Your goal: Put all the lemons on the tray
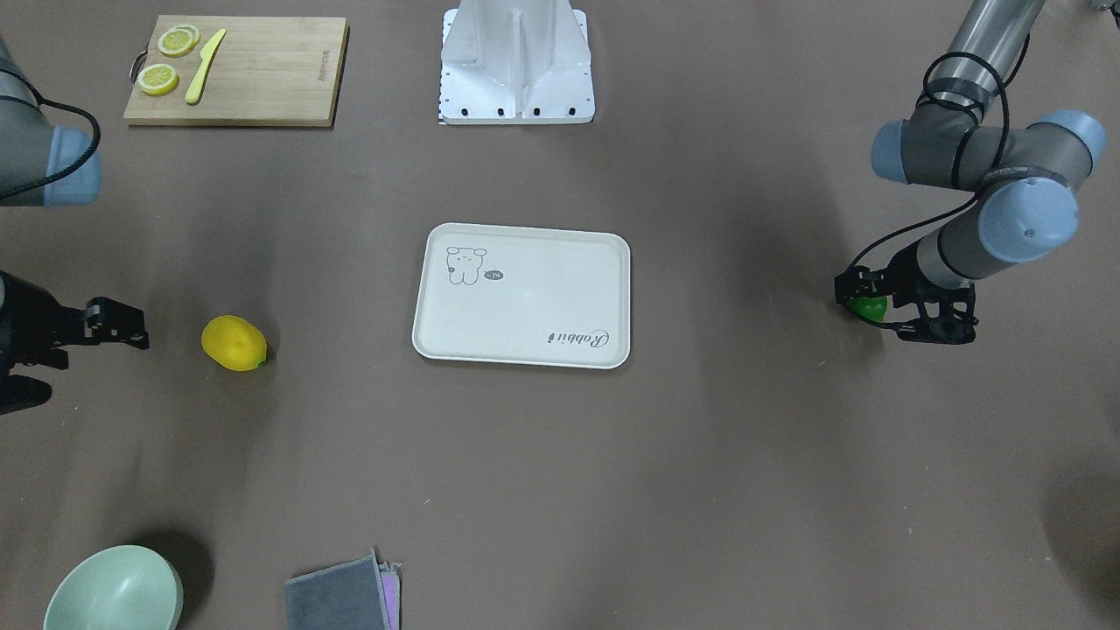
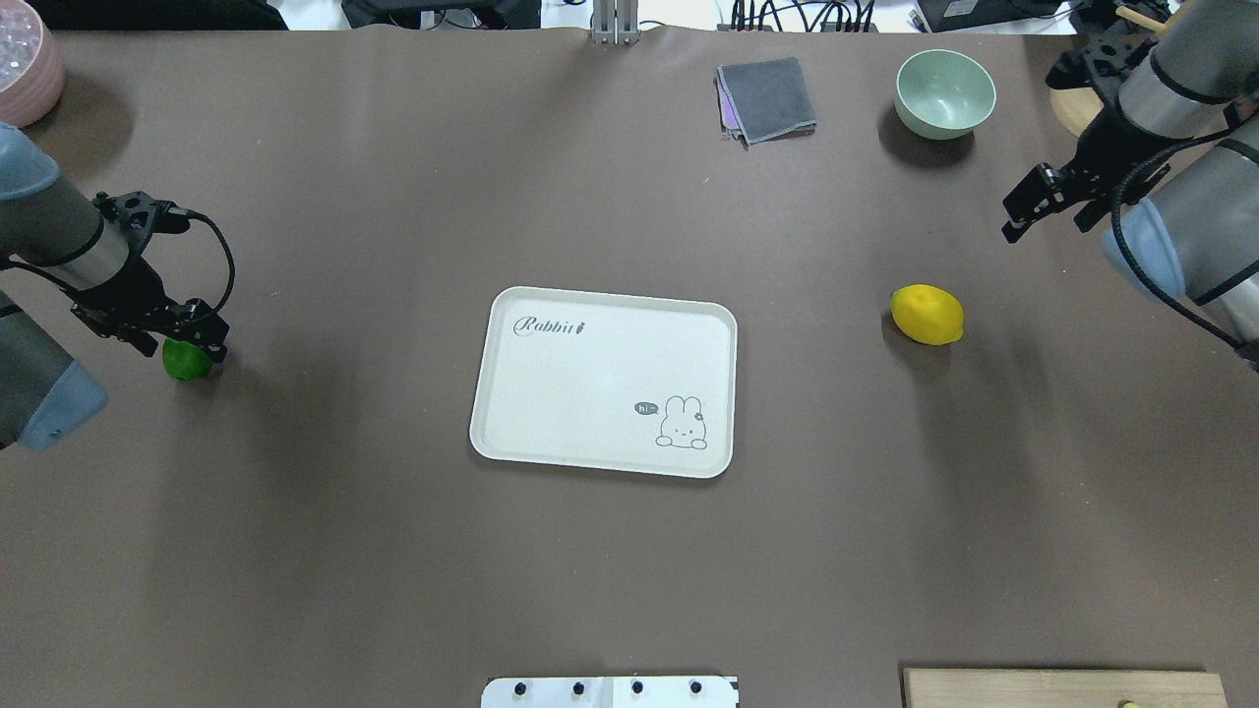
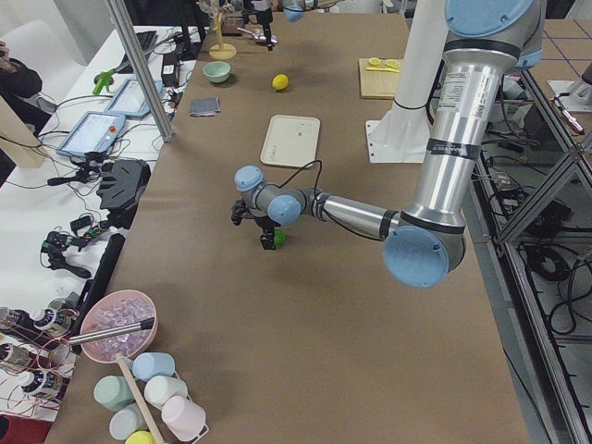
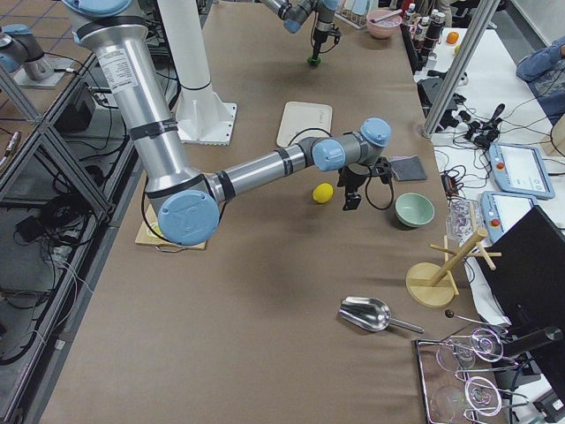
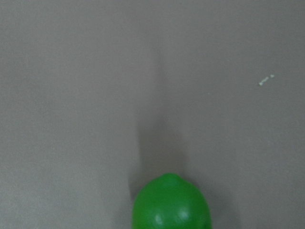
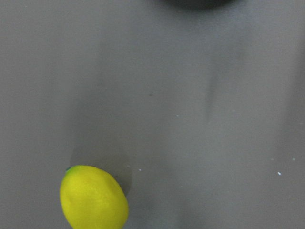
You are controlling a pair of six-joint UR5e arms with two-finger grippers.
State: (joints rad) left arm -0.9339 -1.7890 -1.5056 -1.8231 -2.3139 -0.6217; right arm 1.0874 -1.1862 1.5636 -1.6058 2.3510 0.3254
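Observation:
The cream tray (image 2: 600,324) lies mid-table with nothing on it. The green lemon (image 2: 185,362) rests on the table far to its left; it also shows in the front view (image 1: 870,307) and at the bottom edge of the left wrist view (image 5: 171,202). My left gripper (image 2: 182,332) hangs low right over it, jaws apart, not closed on it. The yellow lemon (image 2: 927,314) lies right of the tray; the right wrist view (image 6: 93,198) shows it too. My right gripper (image 2: 1052,206) is open and empty, beyond and to the right of the yellow lemon.
A wooden cutting board (image 1: 262,79) with lemon slices (image 1: 178,40) and a yellow knife (image 1: 204,67) sits by the robot base (image 1: 516,66). A green bowl (image 2: 944,93), a grey cloth (image 2: 767,98) and a pink bowl (image 2: 25,69) stand along the far edge.

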